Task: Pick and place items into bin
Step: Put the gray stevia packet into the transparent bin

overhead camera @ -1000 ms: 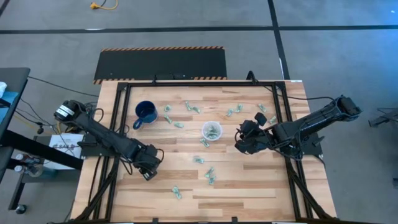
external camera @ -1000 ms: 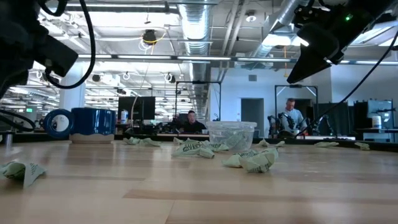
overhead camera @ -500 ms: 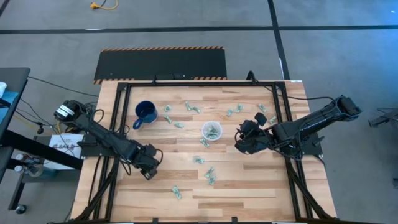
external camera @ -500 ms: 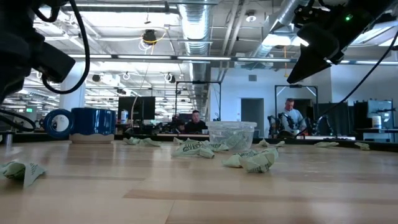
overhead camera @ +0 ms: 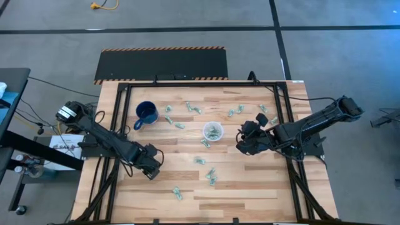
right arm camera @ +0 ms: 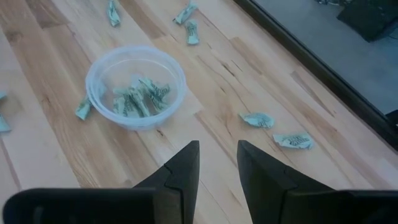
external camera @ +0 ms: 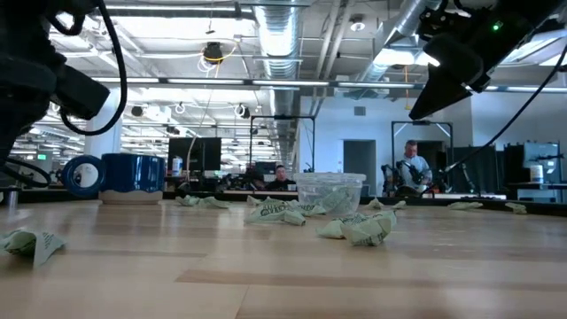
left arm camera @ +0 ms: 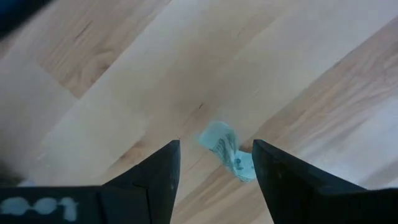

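Note:
Many small pale green-and-white wrapped pieces (overhead camera: 211, 176) lie scattered on the wooden table. The clear plastic cup (overhead camera: 213, 132) stands upright mid-table with several pieces inside (right arm camera: 140, 96). My left gripper (overhead camera: 150, 170) hovers open above the near left part of the table. In its wrist view (left arm camera: 216, 144) one piece (left arm camera: 227, 155) lies on the wood beyond the fingers, untouched. My right gripper (overhead camera: 240, 145) hovers to the right of the cup, its fingers slightly apart (right arm camera: 217, 144) and empty.
A dark blue handled mug (overhead camera: 147, 113) stands at the far left of the table. A black frame rail (overhead camera: 281, 112) runs along the table's right side. Loose pieces lie around the cup (external camera: 359, 229) and near the front (overhead camera: 178, 193). People show in the room behind.
My left arm has shifted a little above the table, its fingers still open. My right arm and the things on the table have kept still.

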Controlling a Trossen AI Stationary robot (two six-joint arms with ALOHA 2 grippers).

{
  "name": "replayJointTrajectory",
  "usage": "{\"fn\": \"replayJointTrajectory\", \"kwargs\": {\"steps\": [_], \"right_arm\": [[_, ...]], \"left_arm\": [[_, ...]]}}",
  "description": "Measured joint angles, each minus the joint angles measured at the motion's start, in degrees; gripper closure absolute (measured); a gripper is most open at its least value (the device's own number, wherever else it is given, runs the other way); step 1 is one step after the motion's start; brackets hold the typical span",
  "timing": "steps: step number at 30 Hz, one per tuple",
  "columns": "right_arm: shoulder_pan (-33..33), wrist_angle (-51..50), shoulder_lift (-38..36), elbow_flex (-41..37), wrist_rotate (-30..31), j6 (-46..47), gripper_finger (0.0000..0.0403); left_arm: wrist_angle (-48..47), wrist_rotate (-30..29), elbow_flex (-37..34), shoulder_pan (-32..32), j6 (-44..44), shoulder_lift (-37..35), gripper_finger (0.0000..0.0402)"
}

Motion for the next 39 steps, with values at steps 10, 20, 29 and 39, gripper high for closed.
{"fn": "replayJointTrajectory", "kwargs": {"steps": [10,20,29,39], "right_arm": [[0.0,4.05,0.02,-7.75,0.0,2.22,0.0301],[0.0,6.86,0.02,-7.88,0.11,1.04,0.0301],[0.0,7.54,0.02,-7.88,0.39,1.02,0.0301],[0.0,8.42,0.02,-7.88,3.15,0.97,0.0301]], "left_arm": [[2.19,3.32,0.0,-0.3,0.37,5.61,0.0212],[4.56,3.43,0.2,-0.24,1.76,7.37,0.0215],[5.17,3.23,0.19,-0.24,4.51,7.41,0.0297],[5.13,-1.73,2.24,-0.26,11.63,7.76,0.0396]]}}
